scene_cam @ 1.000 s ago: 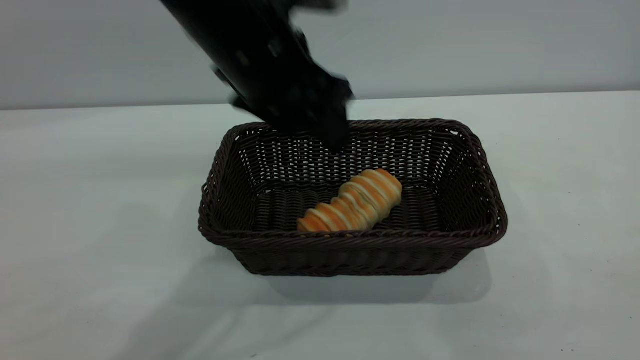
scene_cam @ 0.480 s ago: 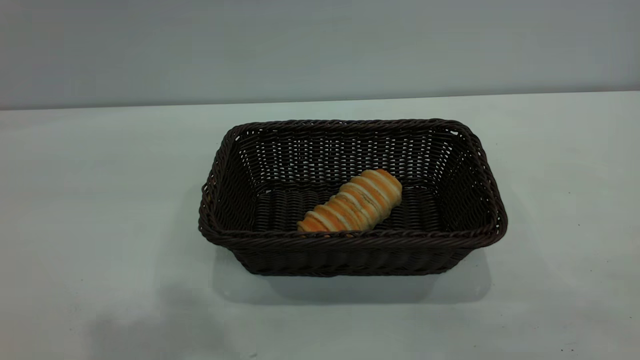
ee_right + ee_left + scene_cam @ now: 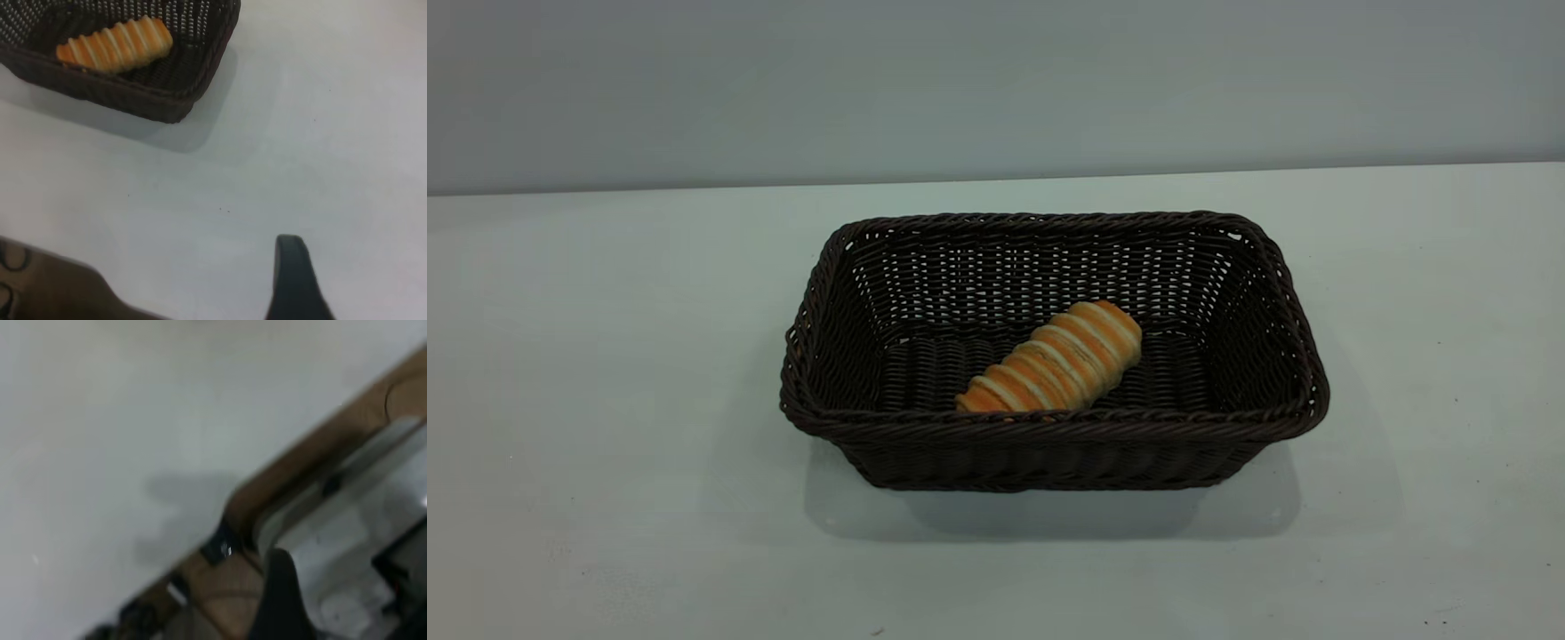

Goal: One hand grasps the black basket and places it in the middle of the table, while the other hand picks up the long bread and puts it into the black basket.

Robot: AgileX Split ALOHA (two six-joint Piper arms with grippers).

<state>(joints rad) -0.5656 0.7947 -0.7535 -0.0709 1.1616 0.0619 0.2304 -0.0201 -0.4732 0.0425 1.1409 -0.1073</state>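
The black basket (image 3: 1049, 427) stands on the white table (image 3: 605, 356) near its middle. The long bread (image 3: 1054, 360) lies slantwise on the basket's floor, toward the front wall. Neither arm shows in the exterior view. The right wrist view shows the basket (image 3: 217, 57) and the bread (image 3: 113, 45) some way off, with a black part of my right gripper (image 3: 293, 280) over bare table. The left wrist view shows a black part of my left gripper (image 3: 280, 600) beyond the table's edge (image 3: 320, 447), away from the basket. Neither gripper holds anything that I can see.
A plain grey wall rises behind the table's far edge (image 3: 996, 178). In the left wrist view, the brown table edge and blurred grey and black fittings (image 3: 373, 540) lie below the gripper. A brown edge (image 3: 60, 287) also shows in the right wrist view.
The black arm that hung over the basket's back rim one second ago has left the exterior view. The basket and the bread have not moved.
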